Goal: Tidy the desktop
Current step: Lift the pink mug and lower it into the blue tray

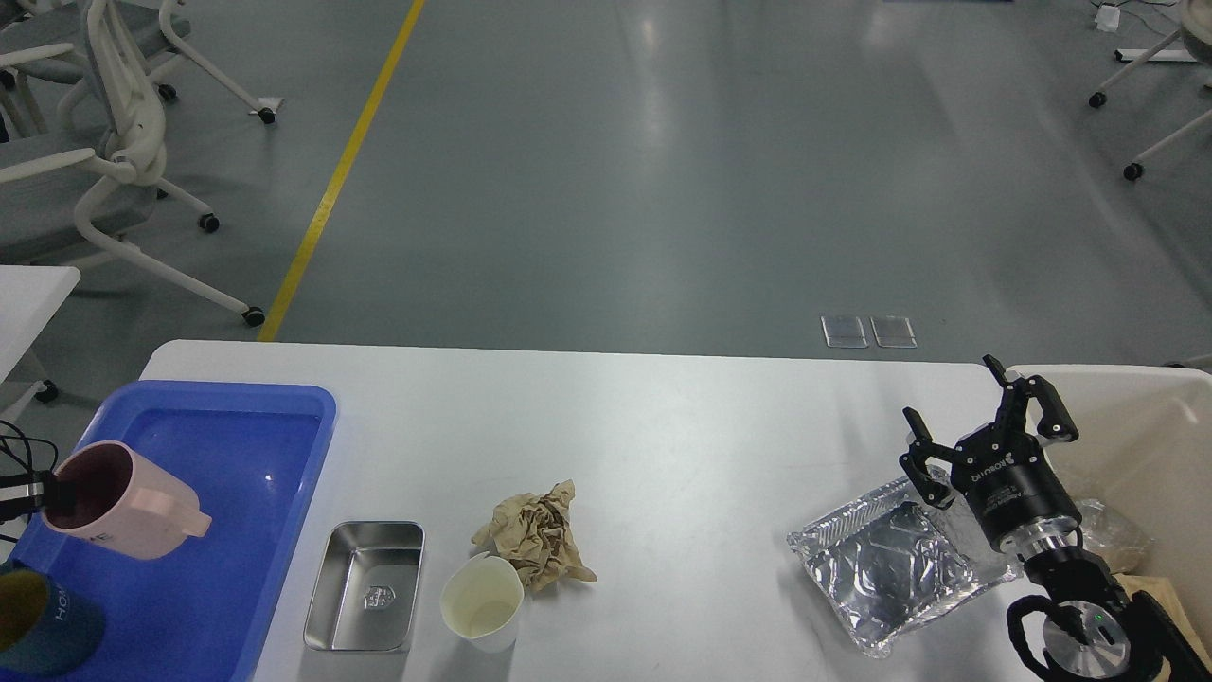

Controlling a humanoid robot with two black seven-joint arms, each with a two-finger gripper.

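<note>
Jaws on right gripper (975, 417) spread wide, empty, above foil bag (885, 564) nr counter's (663, 426) right edge. Left jaws hidden; pink mug (128, 507) hangs over blue tray (237, 426). Risk: thin foil crumples or slides w/ off-centre pinch.

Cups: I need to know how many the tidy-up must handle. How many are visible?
3: a pink mug held over the blue tray, a dark cup in the tray's near corner, a paper cup on the desktop.

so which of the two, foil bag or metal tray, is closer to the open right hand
The crinkled foil bag, lying on the desktop just below the right hand. The smooth steel tray sits far off, beside the blue tray.
</note>
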